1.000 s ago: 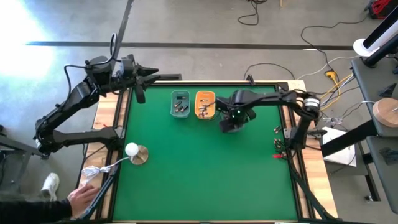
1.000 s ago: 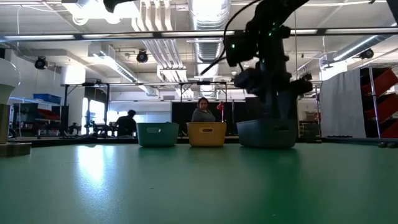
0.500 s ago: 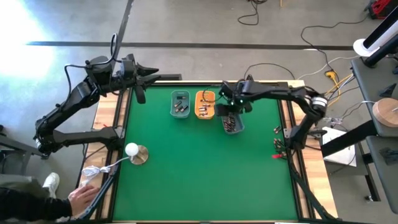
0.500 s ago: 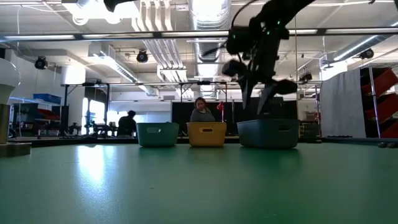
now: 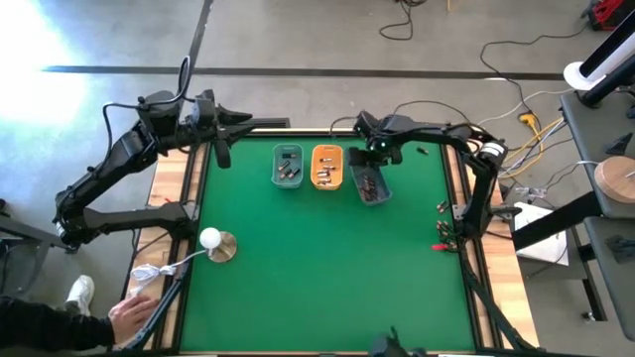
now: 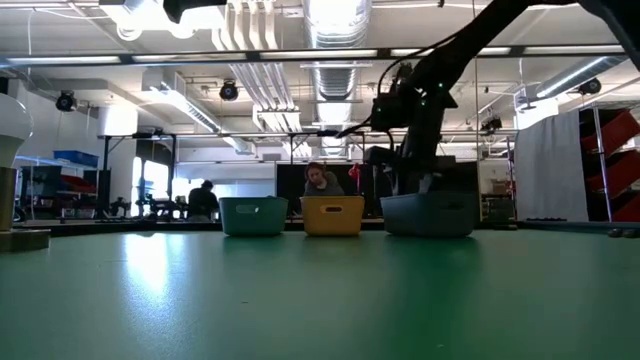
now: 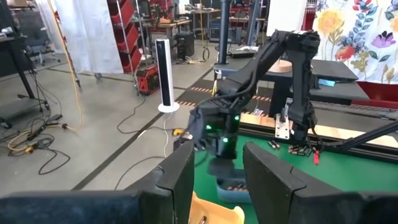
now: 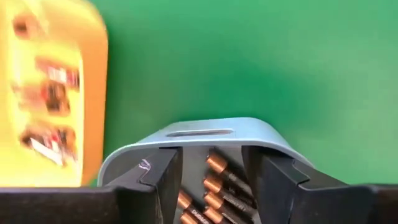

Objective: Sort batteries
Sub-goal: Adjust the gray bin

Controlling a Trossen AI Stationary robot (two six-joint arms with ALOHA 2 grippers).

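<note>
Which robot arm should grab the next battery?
Probably the right. The right gripper hangs open right over the grey tray of batteries. The left gripper waits off at the table's far left corner.

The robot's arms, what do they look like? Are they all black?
Mostly, yes. Both arms are dark and jointed, like long bent sticks. The left gripper and the right gripper each end in two flat, dark fingers. A tiny green light glows on the right arm's wrist, and a black cable loops beside it.
</note>
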